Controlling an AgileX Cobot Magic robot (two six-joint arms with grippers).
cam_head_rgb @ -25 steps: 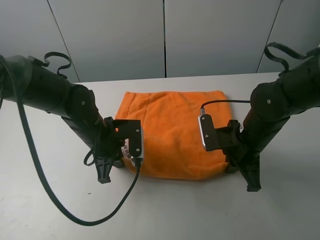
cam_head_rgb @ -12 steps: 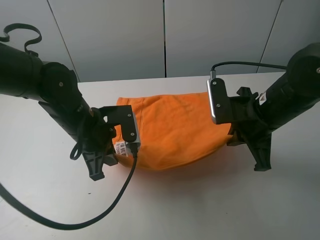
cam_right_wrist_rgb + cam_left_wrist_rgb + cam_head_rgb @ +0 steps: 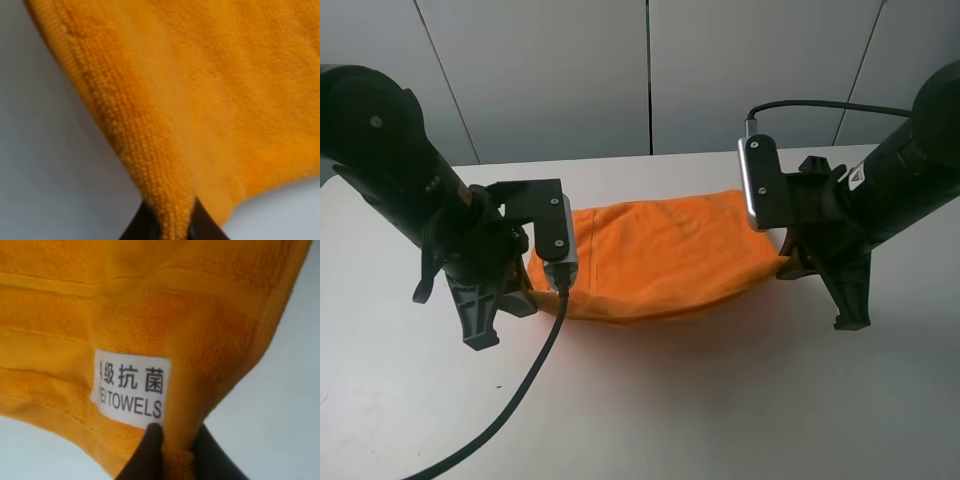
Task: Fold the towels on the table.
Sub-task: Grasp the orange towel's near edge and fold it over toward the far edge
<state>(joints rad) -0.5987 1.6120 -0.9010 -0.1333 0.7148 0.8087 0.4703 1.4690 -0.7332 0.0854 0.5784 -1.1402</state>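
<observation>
Grey wall panels [image 3: 550, 70] stand behind a plain white surface [image 3: 720, 400], and your orange towel [image 3: 660, 260] hangs over its middle, strung between the two arms like a shallow hammock. Your left tool [image 3: 177, 455] is clamped on one near corner of the towel. In the left wrist view you see its two dark fingertips [image 3: 150, 450] closed with the bunched orange hem caught between them. The white label [image 3: 132, 388], printed with Chinese characters and the word TOWELS, sits right at that pinch, below the stitched border band [image 3: 45, 290]. Your right tool [image 3: 172, 225] is clamped on the opposite near corner, and the right wrist view shows the thick terry edge running down into the narrow gap between its dark tips. From the high camera you see both held corners raised clear of the surface, with the cloth sagging between them in a long curve and throwing a soft shadow beneath. You cannot tell whether the lowest fold touches the surface. The far edge of the towel runs between the two wrist cameras, and whether it rests on the surface is hidden from you too. A black cable [image 3: 520, 390] trails from the left wrist camera down across the near part of the surface
</observation>
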